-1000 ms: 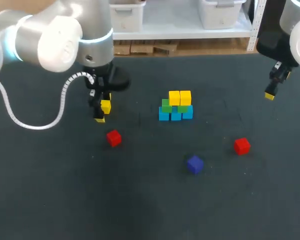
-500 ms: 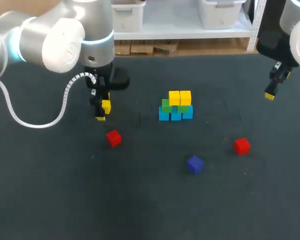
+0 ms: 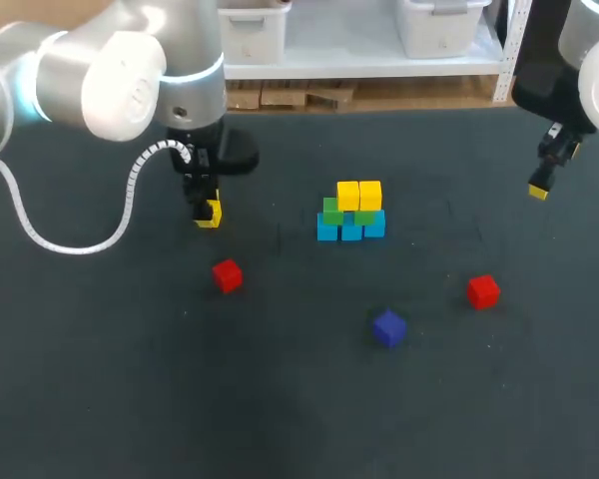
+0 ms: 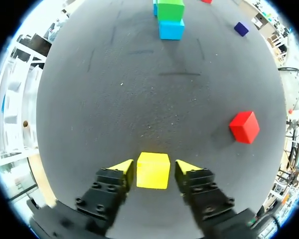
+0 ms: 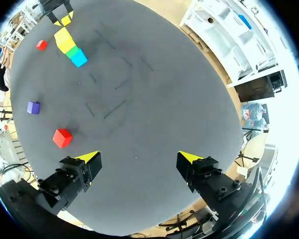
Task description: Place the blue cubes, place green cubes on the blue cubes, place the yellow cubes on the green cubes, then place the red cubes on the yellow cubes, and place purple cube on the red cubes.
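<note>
The left gripper (image 3: 208, 212) is closing on a yellow cube (image 4: 153, 170), upper left of centre. The right gripper (image 3: 539, 190) hangs released, upper right. Carry it high, then lower it squarely onto the stack (image 3: 351, 212) at centre without nudging its neighbours.

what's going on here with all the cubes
The robot is stacking cubes by colour. The stack has blue at the bottom, green above, two yellow on top. The left gripper is around a loose yellow cube; whether it grips it is unclear. The right gripper hangs open, empty. Two red cubes and a purple cube lie loose.
</note>
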Controlling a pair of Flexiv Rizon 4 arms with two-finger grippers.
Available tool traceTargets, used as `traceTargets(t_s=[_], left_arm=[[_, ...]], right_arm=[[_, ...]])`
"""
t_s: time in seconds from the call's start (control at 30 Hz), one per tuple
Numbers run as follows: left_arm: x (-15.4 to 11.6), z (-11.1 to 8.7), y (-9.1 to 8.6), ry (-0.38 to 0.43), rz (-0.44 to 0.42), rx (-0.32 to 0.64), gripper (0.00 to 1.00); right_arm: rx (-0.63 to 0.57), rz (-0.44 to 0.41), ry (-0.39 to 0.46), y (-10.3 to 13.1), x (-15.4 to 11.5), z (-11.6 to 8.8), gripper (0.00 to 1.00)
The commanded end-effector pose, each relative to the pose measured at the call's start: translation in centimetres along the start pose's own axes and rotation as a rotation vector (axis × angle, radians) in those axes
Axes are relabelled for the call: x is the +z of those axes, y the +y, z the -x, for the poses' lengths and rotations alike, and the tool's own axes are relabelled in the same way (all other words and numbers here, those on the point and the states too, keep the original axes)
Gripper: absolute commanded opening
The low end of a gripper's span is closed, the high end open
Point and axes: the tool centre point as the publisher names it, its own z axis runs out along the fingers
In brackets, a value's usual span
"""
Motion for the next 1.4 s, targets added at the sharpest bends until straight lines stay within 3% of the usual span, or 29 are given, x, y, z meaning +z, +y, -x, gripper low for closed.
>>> traceTargets(t_s=[0.03,0.17,0.33,0.47,0.53,0.6,0.73,0.97,1.4], left_arm=[[-0.4,-0.1,-0.6,-0.011,0.003,0.014,0.0],[-0.7,0.0,-0.9,-0.001,0.006,0.023,0.0],[-1.2,0.1,-1.3,0.079,0.007,-0.002,0.0],[-3.5,0.7,-2.2,0.081,-0.004,-0.058,0.0],[-5.0,1.2,-2.7,0.105,0.024,-0.092,0.0],[-6.1,1.6,-2.8,0.139,-0.009,-0.141,0.0],[-8.5,2.3,-3.3,0.103,-0.016,-0.208,0.0],[-10.7,3.6,-4.1,0.048,0.0,-0.238,0.0],[-11.3,8.7,-5.0,0.029,0.012,-0.168,0.0]], right_arm=[[0.0,0.0,-0.002,0.0,0.0,-0.1,1.0],[0.0,0.0,-0.002,0.0,0.0,-0.1,1.0],[0.0,0.0,-0.002,0.0,0.0,-0.1,1.0],[0.0,0.0,-0.002,0.0,0.0,-0.1,1.0],[0.0,0.0,-0.002,0.0,0.0,-0.1,1.0],[0.0,0.0,-0.002,0.0,0.0,-0.1,1.0],[0.0,0.0,-0.002,0.0,0.0,-0.1,1.0],[0.0,0.0,-0.002,0.0,0.0,-0.1,1.0],[0.0,0.0,-0.002,0.0,0.0,-0.1,1.0]])
